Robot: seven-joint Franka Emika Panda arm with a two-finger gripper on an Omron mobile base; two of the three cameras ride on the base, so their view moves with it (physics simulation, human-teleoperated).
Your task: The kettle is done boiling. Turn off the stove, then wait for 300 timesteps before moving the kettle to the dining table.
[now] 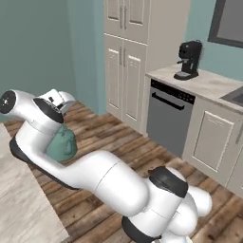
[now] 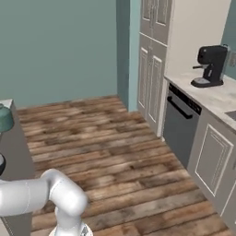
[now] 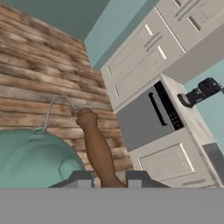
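Note:
The teal-green kettle hangs under my wrist, partly hidden by the white arm, beside the edge of the dining table. In the hand view the kettle's body fills the lower left, and its brownish handle runs down between the two fingertips. My gripper is shut on that handle. The right base view shows the kettle at the far left edge, by the table's corner. Whether it rests on the top I cannot tell. The stove is out of view.
Wooden floor stretches ahead. A grey dishwasher sits under a marbled counter with a black coffee machine on it. Tall off-white cabinets stand to the dishwasher's left, against the teal wall.

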